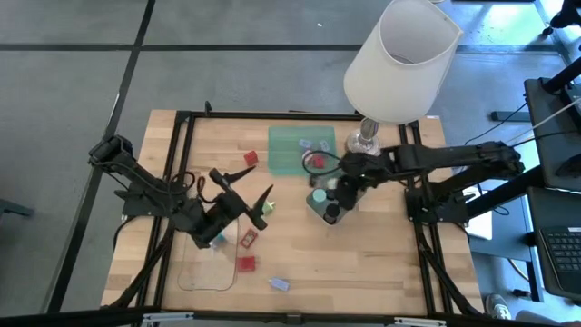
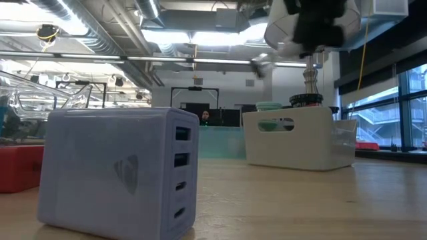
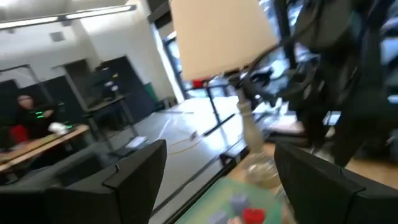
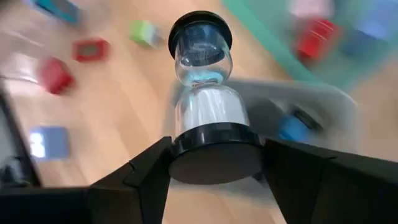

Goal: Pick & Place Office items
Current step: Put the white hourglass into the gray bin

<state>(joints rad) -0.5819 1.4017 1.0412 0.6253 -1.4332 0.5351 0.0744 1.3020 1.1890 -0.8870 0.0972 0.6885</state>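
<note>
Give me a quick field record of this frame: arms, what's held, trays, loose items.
left pincer: open, empty, above the table between the clear tray and green tray
right pincer: shut on hourglass, over the grey tray
hourglass: black end caps, clear glass, white sand in the bulb nearer the pincer
green tray contents: red block, pale blue-grey pieces
loose on table: red blocks, blue-grey piece
lamp: stands behind the trays
</note>
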